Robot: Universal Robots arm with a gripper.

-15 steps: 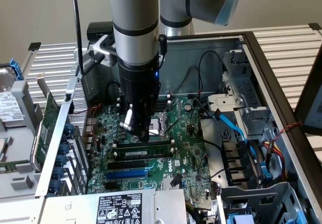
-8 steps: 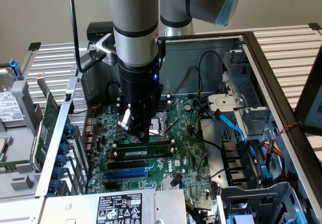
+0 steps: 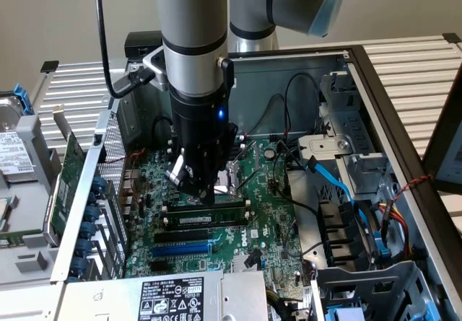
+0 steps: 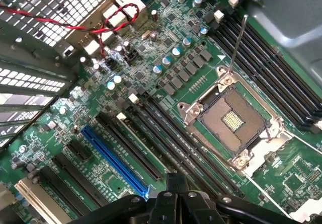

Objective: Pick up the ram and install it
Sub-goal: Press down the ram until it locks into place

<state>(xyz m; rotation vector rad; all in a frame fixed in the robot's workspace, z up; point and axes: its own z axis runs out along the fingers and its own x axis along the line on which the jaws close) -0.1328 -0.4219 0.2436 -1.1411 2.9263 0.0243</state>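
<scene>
Ram [image 3: 209, 211] lies seated lengthwise in a black memory slot on the motherboard [image 3: 267, 234], its long axis running across the exterior view. Directly above its middle, touching or nearly so, the gripper [image 3: 204, 195] is clenched, grasping nothing.

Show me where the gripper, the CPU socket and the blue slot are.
gripper [image 3: 204, 193], exterior view, between its fingertips, low over the memory slots.
CPU socket [image 4: 232, 120], wrist view, its gold contact field.
blue slot [image 4: 114, 159], wrist view, middle of its length.
</scene>
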